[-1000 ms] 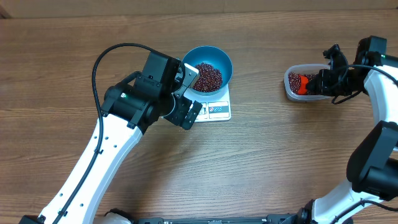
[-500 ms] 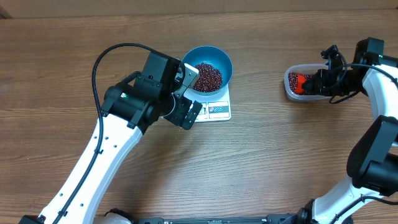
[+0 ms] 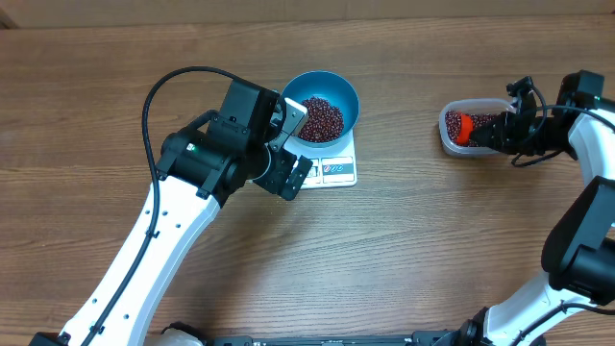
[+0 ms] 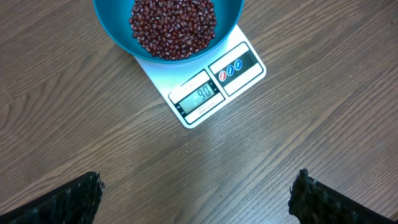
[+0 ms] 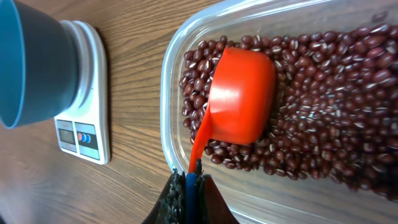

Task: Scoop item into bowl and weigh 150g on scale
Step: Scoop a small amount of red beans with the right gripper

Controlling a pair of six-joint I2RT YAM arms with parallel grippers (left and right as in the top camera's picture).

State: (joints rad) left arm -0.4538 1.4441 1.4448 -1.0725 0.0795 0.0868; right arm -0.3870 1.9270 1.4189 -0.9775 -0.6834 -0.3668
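**A:** A wood-grain counter [image 3: 432,250]. What has moved on it?

**B:** Only the right pincer [image 5: 188,186]. Clamped on the handle of the scoop [image 5: 242,96], it has turned slightly in place. The scoop lies mouth-down in the tub [image 3: 447,139] of beans [image 5: 323,93].

**A:** And the left pincer [image 3: 298,146]?

**B:** It is unmoved, wide open and empty beside the scale [image 3: 336,171]. The bowl [image 3: 348,96] sits on the scale near the far edge, part-filled. The display looks short of the target, so another scoop seems due.

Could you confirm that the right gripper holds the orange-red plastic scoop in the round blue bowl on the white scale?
No: in the right wrist view the right gripper holds the orange-red plastic scoop in the clear plastic tub of red-brown beans, not in the round blue bowl on the white scale.
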